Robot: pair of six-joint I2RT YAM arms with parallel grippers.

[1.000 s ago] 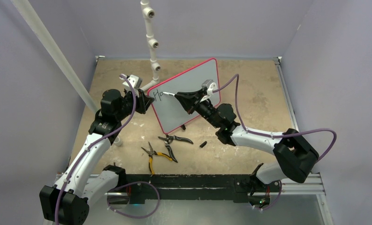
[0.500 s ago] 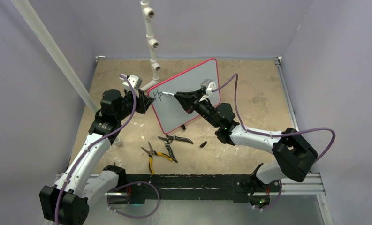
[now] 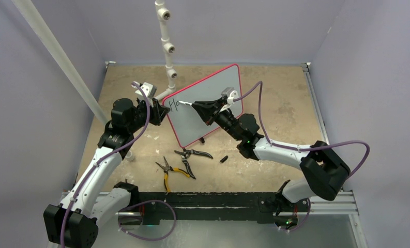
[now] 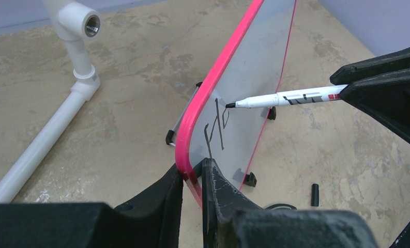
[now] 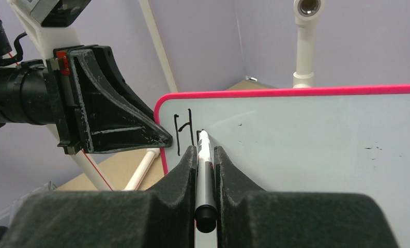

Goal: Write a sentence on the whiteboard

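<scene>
The right pincer (image 5: pixel 205 155) is clamped on a white marker (image 4: pixel 290 97), tip touching the whiteboard (image 3: pixel 213 85) beside the sentence (image 5: pixel 183 134), which reads only "Ho". The left pincer (image 4: pixel 192 173) pinches the board's pink frame; the board stands tilted on the surface (image 3: pixel 275 88).

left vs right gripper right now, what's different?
The left gripper clamps the pink frame of the whiteboard; the right gripper clamps a white marker. Left grips from the board's edge; right faces its writing side, marker tip by the first letters of the sentence. Both are shut.
</scene>
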